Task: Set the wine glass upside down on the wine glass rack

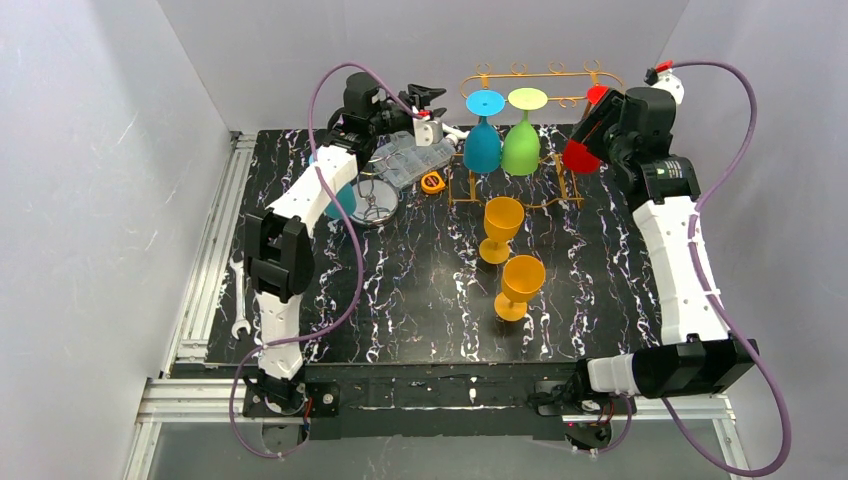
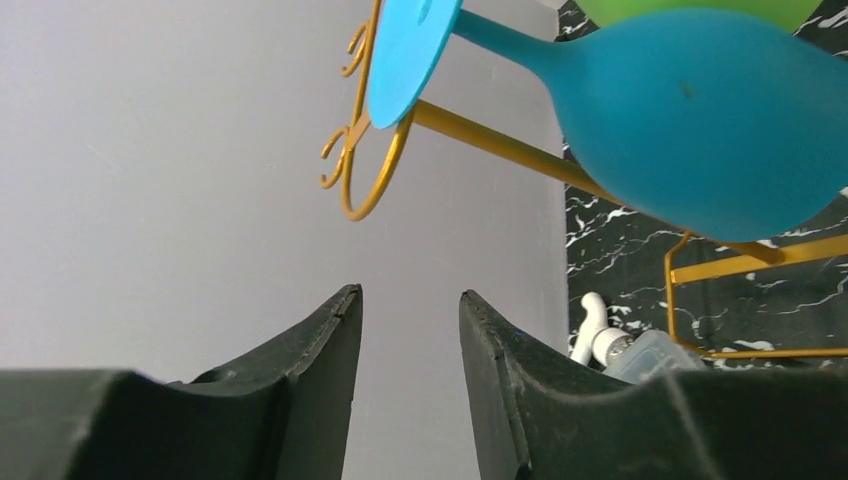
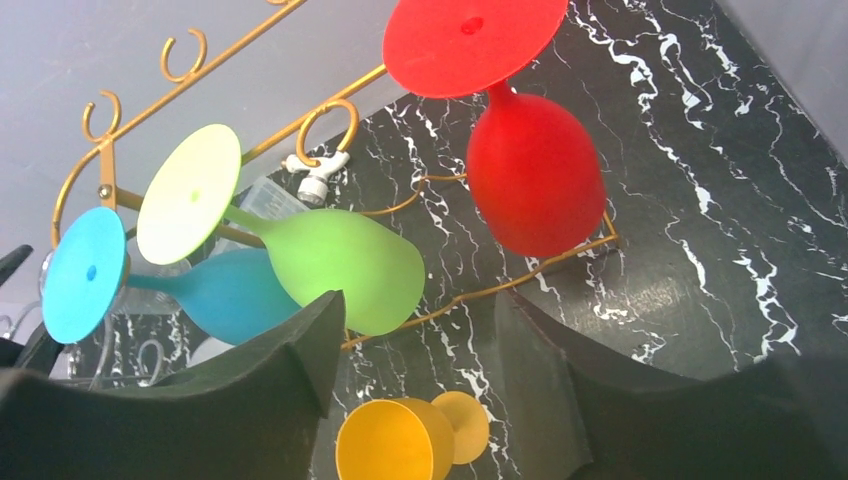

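Red glass (image 1: 578, 157) partly behind right arm (image 1: 668, 230)

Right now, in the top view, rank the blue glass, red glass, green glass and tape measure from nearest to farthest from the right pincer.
1. Red glass, at the rack's right end, beside the right pincer.
2. Green glass, mid-rack.
3. Blue glass, rack's left end.
4. Tape measure, on the table left of the rack.

Your red wine glass (image 3: 535, 180) looks like smooth, matt, frosted plastic. The rack (image 2: 490, 141) is thin gold-coloured metal wire with a slight sheen. Your table (image 3: 700, 200) shows a glossy black marbled surface. The fingers (image 3: 290, 370) of your right pincer (image 3: 420, 295) look matt black, faintly grainy.
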